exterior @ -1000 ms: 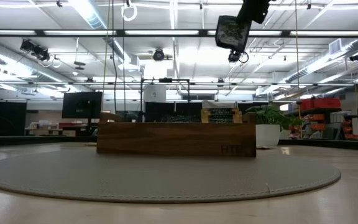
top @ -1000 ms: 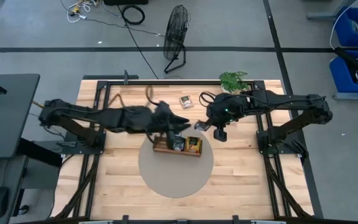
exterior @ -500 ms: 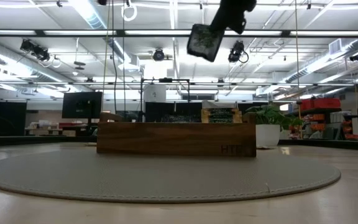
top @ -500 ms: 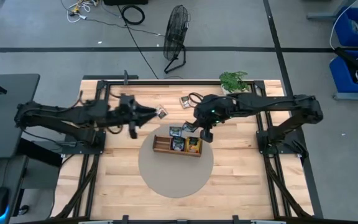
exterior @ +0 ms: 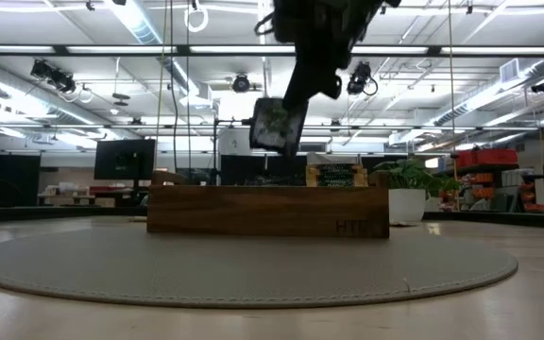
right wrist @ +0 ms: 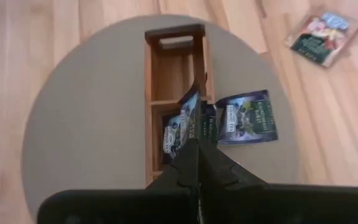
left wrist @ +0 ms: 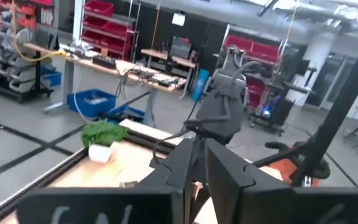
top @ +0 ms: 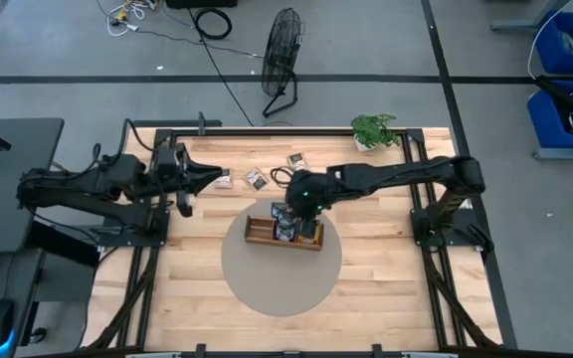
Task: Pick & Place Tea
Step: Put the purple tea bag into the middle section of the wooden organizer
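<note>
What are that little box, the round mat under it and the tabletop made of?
The box looks like dark stained wood with a smooth matte finish: grain shows on its side. The round mat seems to be grey woven fabric or felt, dull and finely textured. The tabletop appears to be pale wood in glued strips, lightly sealed.

Wooden table [top: 386,288] with round grey mat [top: 282,278], potted plant [top: 374,129], three loose tea packets [top: 256,179].
</note>
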`<action>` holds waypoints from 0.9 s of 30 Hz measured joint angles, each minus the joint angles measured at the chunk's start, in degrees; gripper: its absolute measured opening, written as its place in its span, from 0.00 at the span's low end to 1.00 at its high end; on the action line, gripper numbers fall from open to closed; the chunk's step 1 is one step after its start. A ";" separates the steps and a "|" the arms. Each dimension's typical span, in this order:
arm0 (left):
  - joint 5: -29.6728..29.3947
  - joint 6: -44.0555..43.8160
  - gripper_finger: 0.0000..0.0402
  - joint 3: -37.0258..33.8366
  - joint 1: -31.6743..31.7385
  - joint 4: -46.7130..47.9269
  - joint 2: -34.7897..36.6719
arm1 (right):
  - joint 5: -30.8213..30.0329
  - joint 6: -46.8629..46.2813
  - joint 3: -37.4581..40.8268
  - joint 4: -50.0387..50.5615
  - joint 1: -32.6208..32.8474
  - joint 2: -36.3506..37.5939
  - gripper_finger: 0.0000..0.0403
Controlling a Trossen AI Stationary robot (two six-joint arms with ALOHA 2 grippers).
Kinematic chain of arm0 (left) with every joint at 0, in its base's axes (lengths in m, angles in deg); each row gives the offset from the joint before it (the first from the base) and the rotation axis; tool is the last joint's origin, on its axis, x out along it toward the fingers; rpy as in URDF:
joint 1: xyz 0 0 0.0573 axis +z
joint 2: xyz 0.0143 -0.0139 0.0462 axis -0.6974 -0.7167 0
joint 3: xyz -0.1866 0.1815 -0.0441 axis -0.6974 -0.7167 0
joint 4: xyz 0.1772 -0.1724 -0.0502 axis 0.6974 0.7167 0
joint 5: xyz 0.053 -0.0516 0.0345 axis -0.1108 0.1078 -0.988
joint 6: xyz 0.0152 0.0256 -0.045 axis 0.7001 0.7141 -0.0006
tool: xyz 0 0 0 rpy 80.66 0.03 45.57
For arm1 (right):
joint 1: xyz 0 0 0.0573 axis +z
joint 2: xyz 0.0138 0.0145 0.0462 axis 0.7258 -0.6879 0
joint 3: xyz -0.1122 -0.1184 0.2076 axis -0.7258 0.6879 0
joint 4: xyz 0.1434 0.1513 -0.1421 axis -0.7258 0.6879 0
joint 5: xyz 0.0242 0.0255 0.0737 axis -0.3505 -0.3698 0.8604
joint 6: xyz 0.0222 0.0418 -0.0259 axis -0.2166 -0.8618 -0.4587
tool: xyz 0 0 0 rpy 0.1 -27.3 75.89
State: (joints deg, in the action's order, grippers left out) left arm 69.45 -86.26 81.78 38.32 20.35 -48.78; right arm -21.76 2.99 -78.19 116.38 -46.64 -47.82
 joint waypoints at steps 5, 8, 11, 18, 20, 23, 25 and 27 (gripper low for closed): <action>-0.02 -3.35 0.11 0.00 0.31 7.39 2.42 | 0.06 0.10 0.00 -1.15 1.08 -2.86 0.00; -0.05 -4.39 0.11 0.00 0.32 9.61 3.57 | 0.63 0.63 0.00 -1.00 1.39 -4.07 0.00; -0.03 -4.41 0.11 0.00 0.31 9.97 4.16 | 1.02 0.69 0.00 -1.11 1.34 -5.01 0.00; -0.03 -4.41 0.11 0.00 0.31 10.90 4.47 | 1.07 2.76 0.00 -1.12 1.32 -7.82 0.00; -0.03 -4.41 0.11 0.00 0.31 11.16 4.45 | 1.08 3.26 0.00 -0.99 1.32 -8.50 0.00; -0.03 -4.41 0.11 0.00 0.31 11.15 4.45 | 1.43 3.58 0.00 -1.14 1.32 -9.36 0.00; -0.03 -4.41 0.11 0.00 0.31 11.20 4.45 | 1.42 3.69 0.00 -1.11 1.30 -9.68 0.00; -0.05 -4.41 0.11 0.00 0.31 11.40 4.45 | 1.26 3.84 0.00 -1.86 1.30 -9.96 0.00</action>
State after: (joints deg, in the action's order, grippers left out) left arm 69.40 -90.67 81.78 38.63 31.75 -44.34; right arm -20.50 6.83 -78.19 114.51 -45.35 -57.77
